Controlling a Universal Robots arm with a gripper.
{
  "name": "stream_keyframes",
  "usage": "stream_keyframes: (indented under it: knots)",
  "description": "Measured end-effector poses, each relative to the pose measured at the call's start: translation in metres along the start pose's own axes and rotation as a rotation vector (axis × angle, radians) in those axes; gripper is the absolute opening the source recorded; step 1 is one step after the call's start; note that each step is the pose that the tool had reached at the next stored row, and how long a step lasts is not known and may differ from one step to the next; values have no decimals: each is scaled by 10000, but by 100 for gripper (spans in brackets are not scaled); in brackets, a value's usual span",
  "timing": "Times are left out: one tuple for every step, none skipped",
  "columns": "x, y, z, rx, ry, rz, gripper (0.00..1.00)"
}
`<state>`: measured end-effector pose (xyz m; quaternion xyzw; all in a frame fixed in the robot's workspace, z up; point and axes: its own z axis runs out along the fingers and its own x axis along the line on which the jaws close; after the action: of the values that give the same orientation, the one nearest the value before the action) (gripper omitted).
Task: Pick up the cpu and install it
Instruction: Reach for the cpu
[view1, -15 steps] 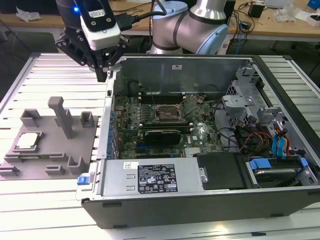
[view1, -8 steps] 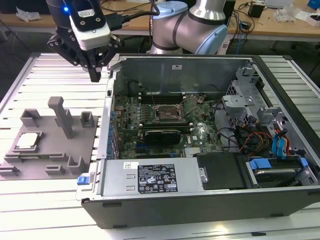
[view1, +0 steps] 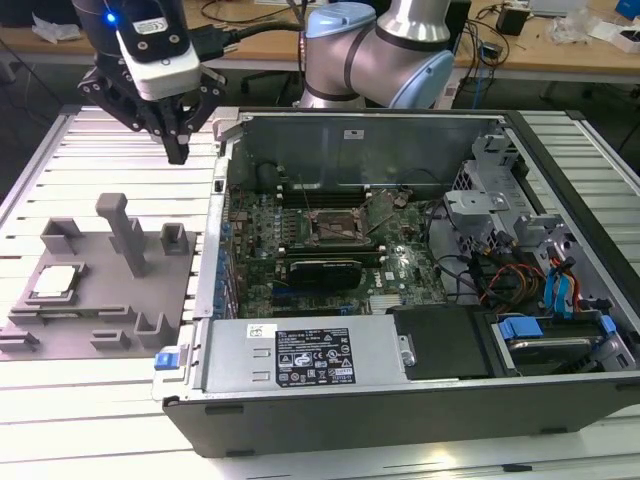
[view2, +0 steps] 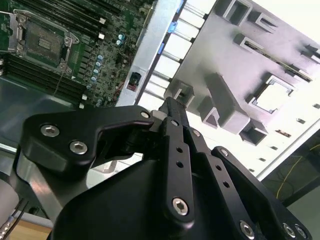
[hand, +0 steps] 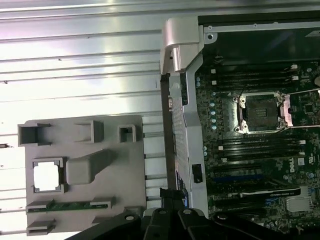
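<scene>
The cpu (view1: 55, 283) lies flat, silvery-white top up, in a square pocket of the grey fixture plate (view1: 110, 290) on the exterior view's left. It also appears in both wrist views (view2: 272, 97) (hand: 46, 176). My gripper (view1: 178, 152) hangs in the air above the table, behind the fixture and just outside the computer case's back left corner. Its black fingers (view2: 175, 130) are shut together with nothing between them. The open black socket (view1: 335, 228) sits in the green motherboard inside the case, also seen in both wrist views (view2: 42, 42) (hand: 260, 112).
The open computer case (view1: 300, 410) lies on a slatted metal table (view1: 90, 400). Inside are a power supply (view1: 300, 355), a long black graphics card (view1: 325, 270) and drive cages with cables (view1: 540, 280). Upright grey posts (view1: 125, 230) rise from the fixture.
</scene>
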<state>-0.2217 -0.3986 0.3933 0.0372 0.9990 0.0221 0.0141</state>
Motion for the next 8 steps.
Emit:
stream_keyframes:
  knots:
    - [16, -1, -1, 0, -1, 0, 11]
    - [41, -3, -1, 0, -5, 0, 11]
    - [57, -4, -1, -1, -8, -1, 11]
    - [78, -5, -2, -2, -10, 0, 11]
    - [98, -7, -3, -1, -13, 0, 11]
    - [106, -7, -3, -1, -14, 0, 11]
    - [155, -11, -4, -2, -20, 0, 11]
    - [179, -13, -5, -2, -23, -1, 11]
